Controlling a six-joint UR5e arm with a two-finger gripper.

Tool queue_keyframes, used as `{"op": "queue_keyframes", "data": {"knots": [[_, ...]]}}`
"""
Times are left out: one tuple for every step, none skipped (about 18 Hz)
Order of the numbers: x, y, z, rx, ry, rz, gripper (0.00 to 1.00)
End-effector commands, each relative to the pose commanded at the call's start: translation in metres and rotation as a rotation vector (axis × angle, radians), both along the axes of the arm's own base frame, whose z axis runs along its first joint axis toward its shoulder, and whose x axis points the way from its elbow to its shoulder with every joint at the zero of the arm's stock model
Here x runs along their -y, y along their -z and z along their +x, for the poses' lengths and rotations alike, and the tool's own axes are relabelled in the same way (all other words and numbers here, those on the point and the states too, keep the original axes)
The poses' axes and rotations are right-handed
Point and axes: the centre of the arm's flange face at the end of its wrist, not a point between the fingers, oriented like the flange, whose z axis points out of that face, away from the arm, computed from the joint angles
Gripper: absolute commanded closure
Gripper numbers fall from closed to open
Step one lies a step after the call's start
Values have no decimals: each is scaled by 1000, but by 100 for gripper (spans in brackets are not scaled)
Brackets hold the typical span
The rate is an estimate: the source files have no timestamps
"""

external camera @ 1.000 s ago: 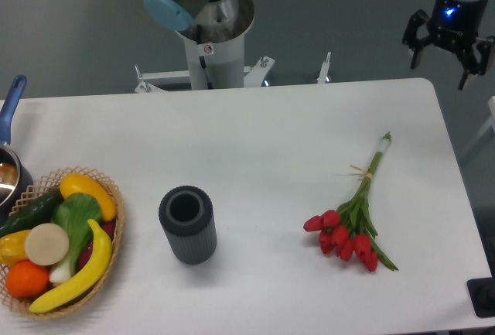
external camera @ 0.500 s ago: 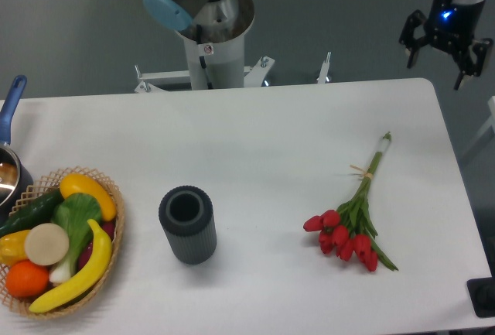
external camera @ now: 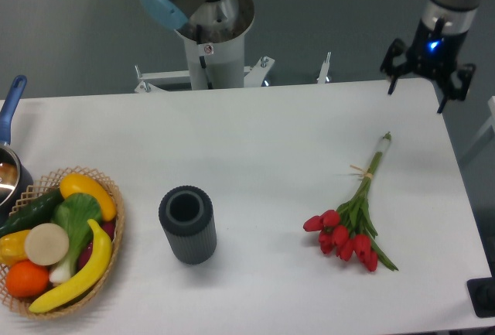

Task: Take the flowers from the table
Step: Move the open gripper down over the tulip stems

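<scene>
The flowers (external camera: pixel 352 223), a small bunch of red tulips with thin green stems tied with tan string, lie on the right part of the white table (external camera: pixel 263 141), heads toward the front, stems pointing to the back right. My gripper (external camera: pixel 418 89) hangs open and empty over the table's back right corner, well behind the stem tips and clear of them.
A dark ribbed cylinder vase (external camera: pixel 186 223) stands upright left of the flowers. A wicker basket of fruit and vegetables (external camera: pixel 58 238) sits at the front left, with a blue-handled pot (external camera: pixel 8 157) behind it. The robot base (external camera: pixel 209 25) is at the back.
My gripper has moved left and lower, from beyond the back right corner to over that corner. The flowers have not moved.
</scene>
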Motion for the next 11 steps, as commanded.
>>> {"op": "queue_keyframes", "data": {"knots": [[-10, 12, 3, 15, -11, 1, 0], [-23, 26, 8, 40, -42, 0, 0], [-31, 30, 8, 31, -46, 5, 0], [-39, 35, 7, 14, -40, 11, 0], [-46, 39, 8, -1, -33, 15, 0], [-48, 46, 8, 0, -42, 17, 0], [-49, 53, 7, 8, -55, 17, 0], [-52, 63, 6, 25, -61, 13, 0], [-59, 71, 7, 39, -52, 8, 0], [-61, 81, 6, 51, -45, 4, 0], [-63, 94, 1, 65, -41, -2, 0]]}}
